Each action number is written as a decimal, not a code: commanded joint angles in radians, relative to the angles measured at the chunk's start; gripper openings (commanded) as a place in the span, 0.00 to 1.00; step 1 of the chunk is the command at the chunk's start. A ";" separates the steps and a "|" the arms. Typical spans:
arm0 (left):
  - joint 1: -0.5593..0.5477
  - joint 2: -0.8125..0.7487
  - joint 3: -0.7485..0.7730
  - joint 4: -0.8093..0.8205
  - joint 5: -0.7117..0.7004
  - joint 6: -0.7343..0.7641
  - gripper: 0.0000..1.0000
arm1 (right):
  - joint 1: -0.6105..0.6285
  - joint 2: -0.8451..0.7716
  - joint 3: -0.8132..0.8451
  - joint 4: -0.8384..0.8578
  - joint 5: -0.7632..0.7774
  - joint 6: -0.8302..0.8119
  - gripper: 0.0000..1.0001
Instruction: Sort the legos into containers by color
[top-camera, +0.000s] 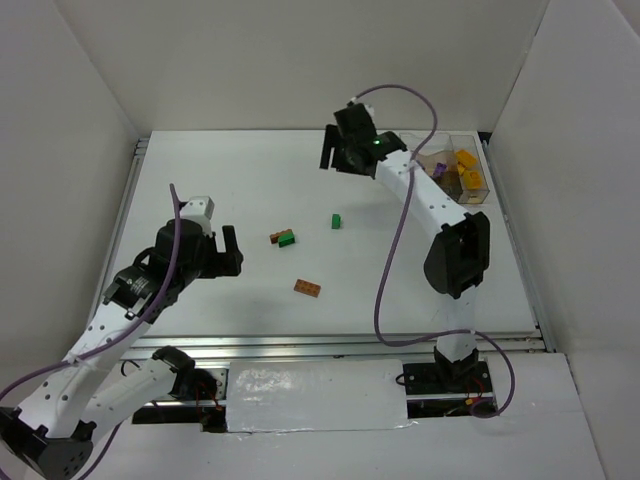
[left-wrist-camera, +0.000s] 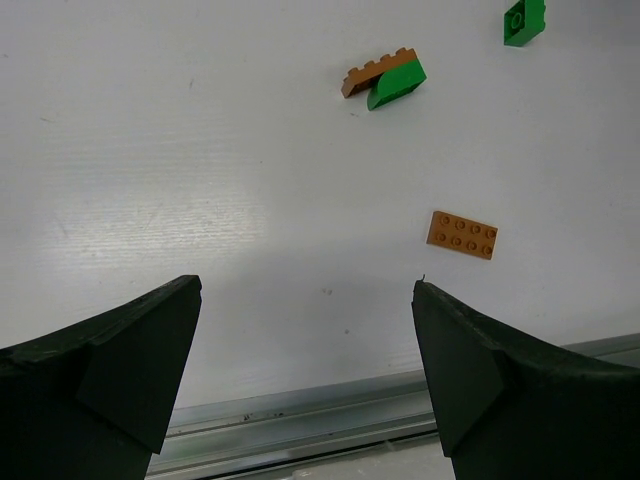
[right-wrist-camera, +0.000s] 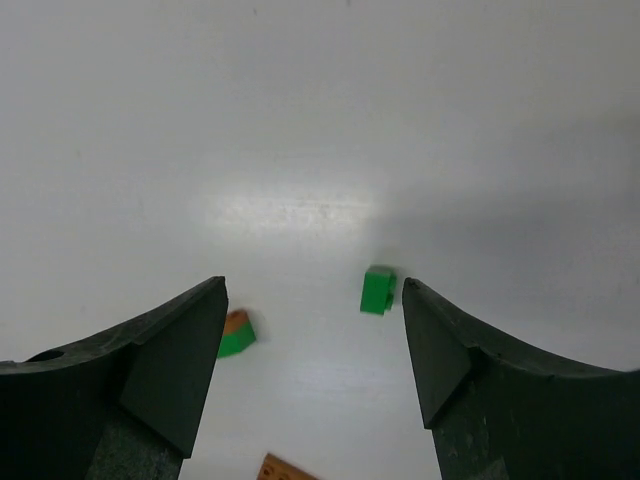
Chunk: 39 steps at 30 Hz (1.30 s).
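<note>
Hovering over the table (top-camera: 220, 180), the left gripper (left-wrist-camera: 305, 285) has its jaws spread wide with nothing between them. Just ahead of its finger on the wrist view's right lies a flat reddish brown brick (left-wrist-camera: 462, 234), studs up. Farther ahead, a brown brick joined to a green one (left-wrist-camera: 385, 78) rests tilted, and a small green brick (left-wrist-camera: 525, 20) sits farther out again, off to that same side.

The right gripper (right-wrist-camera: 312, 282) is also parted and empty. In its wrist view the small green brick (right-wrist-camera: 377, 291) shows in the gap between the fingers, close to the one on the view's right, while the brown-and-green pair (right-wrist-camera: 236, 335) peeks out from behind the other fingertip – partly hidden.

From above, the container (top-camera: 484, 170) stands behind the right gripper (top-camera: 345, 148), beside that arm's forearm and well apart from the left gripper (top-camera: 225, 250). It holds yellow-orange bricks (top-camera: 466, 160) and a purple one (top-camera: 438, 170) – the purple nearer the arm.
</note>
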 joint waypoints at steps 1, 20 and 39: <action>-0.004 -0.023 -0.003 0.012 -0.023 -0.007 0.99 | 0.043 0.050 -0.031 -0.148 0.114 0.068 0.78; -0.013 -0.058 -0.008 0.020 -0.004 0.002 0.99 | 0.090 0.273 -0.083 -0.087 0.036 0.073 0.66; -0.026 -0.066 -0.009 0.028 0.019 0.013 0.99 | -0.044 0.013 -0.261 0.028 0.039 0.009 0.00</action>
